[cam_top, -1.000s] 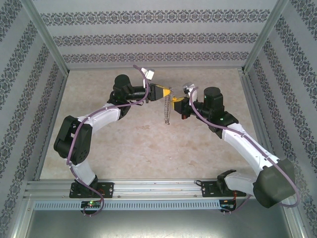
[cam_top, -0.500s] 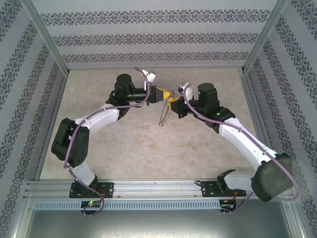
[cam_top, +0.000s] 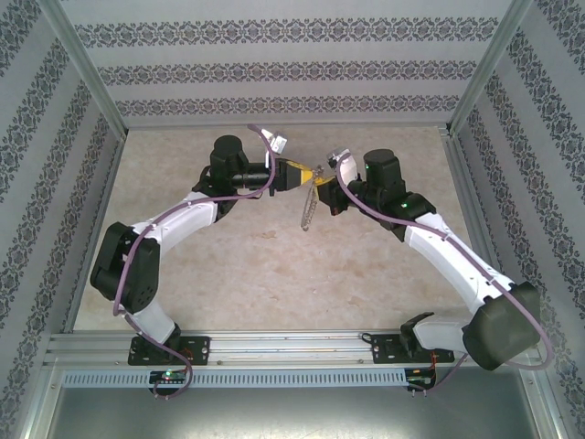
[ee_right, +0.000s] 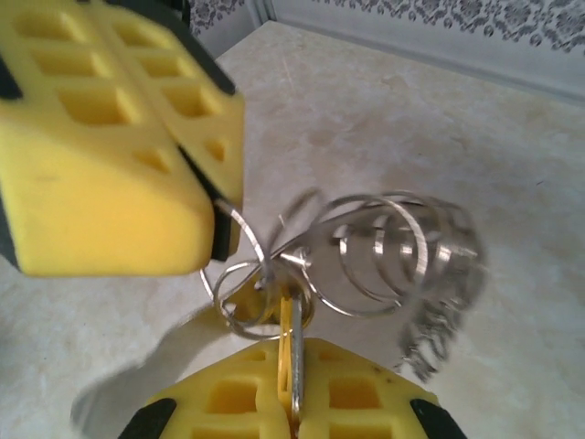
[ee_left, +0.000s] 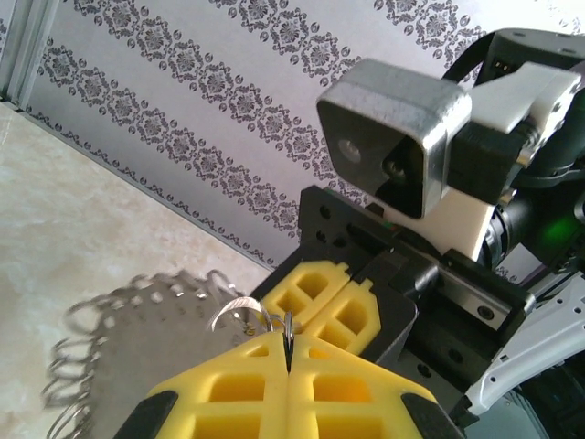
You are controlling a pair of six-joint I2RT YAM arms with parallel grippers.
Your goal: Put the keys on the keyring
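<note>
Our left claw (ee_left: 286,366) is clamped on the keyring (ee_left: 137,311), our right claw (ee_right: 291,393) on the key (ee_right: 291,334), both meeting above the table (cam_top: 256,274). We judge them light, stiff and slippery: pinch the key's head and the keyring's bare wire.

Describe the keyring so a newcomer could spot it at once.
Above the beige table's far middle, the left gripper and right gripper meet tip to tip. The keyring dangles below them: a thin grey metal plate with a fringe of small wire rings, far larger than the small key pinched by the right gripper.
</note>
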